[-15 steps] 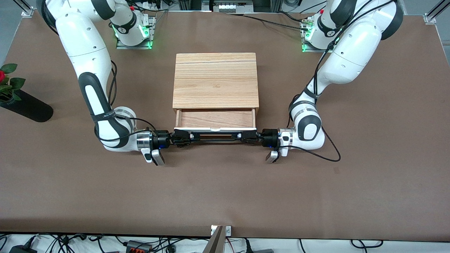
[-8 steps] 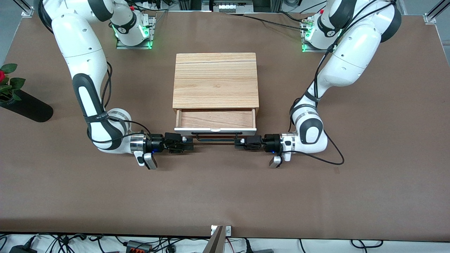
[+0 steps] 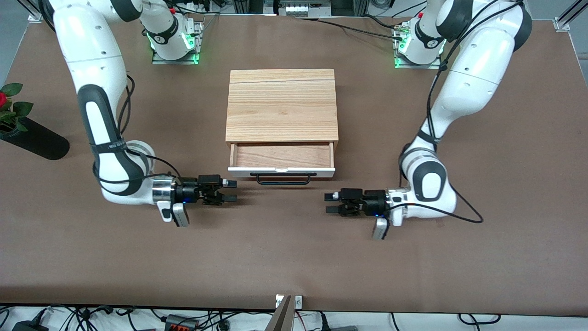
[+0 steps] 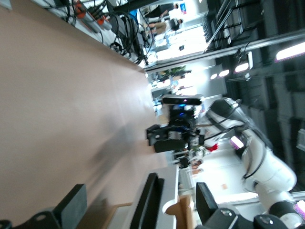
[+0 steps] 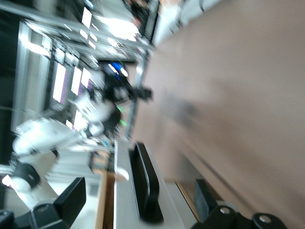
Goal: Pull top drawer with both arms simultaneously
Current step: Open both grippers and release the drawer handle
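The top drawer stands pulled out of the light wood cabinet, its reddish-brown inside showing. Its black bar handle is free. My right gripper is open and empty, well above the table just off the handle's end toward the right arm's side. My left gripper is open and empty too, well above the table off the handle's other end. The left wrist view shows the handle and white front lying ahead of the left gripper. The right wrist view shows the handle ahead of the right gripper.
A red flower in a black vase lies at the right arm's end of the table. A camera mount sits at the table's edge nearest the front camera. Each wrist view shows the other arm's gripper farther off over bare brown tabletop.
Both grippers were shut on the handle's ends, then opened and let go. Both have drawn back off the handle toward their own ends of the table. The drawer stays pulled out.
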`<state>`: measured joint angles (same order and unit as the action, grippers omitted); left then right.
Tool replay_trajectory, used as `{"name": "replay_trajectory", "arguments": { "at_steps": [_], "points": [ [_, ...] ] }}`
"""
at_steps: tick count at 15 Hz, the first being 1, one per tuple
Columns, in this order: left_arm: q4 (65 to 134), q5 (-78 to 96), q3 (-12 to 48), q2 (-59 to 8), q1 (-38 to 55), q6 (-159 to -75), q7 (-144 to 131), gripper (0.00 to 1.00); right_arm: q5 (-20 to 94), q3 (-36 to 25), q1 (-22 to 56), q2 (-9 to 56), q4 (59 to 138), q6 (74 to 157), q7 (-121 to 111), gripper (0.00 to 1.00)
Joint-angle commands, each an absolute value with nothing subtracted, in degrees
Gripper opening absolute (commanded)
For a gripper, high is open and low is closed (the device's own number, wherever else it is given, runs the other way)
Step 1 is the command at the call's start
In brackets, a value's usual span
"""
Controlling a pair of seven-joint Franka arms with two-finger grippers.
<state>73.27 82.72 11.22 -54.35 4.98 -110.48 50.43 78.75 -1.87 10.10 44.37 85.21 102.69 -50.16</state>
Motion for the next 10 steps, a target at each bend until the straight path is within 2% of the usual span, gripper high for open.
{"name": "replay_trajectory", "arguments": {
  "at_steps": [1, 4, 6, 8, 10],
  "points": [
    [70.93, 77.27, 11.34, -53.36, 2.99, -109.60, 47.65, 1.00, 65.35, -2.72, 10.20, 40.36, 83.76, 103.18, -39.59, 1.00],
    [69.97, 66.58, 10.81, -50.02, 2.11, -108.11, 36.87, 1.00, 46.99, -4.30, 10.02, 36.57, 83.76, 102.57, -33.93, 1.00],
    [65.06, 52.03, 10.46, -47.82, 1.59, -104.35, 29.13, 1.00, 37.40, -5.53, 10.11, 34.29, 84.02, 101.96, -30.26, 1.00],
    [61.54, 38.98, 11.25, -47.11, 0.45, -98.81, 23.84, 1.00, 26.07, -5.54, 10.11, 31.74, 84.02, 98.63, -24.64, 1.00],
    [61.43, 33.43, 10.46, -43.08, -0.53, -95.46, 18.91, 1.00, 17.18, -6.06, 10.37, 27.71, 83.94, 93.72, -17.27, 1.00]
  ]
}}
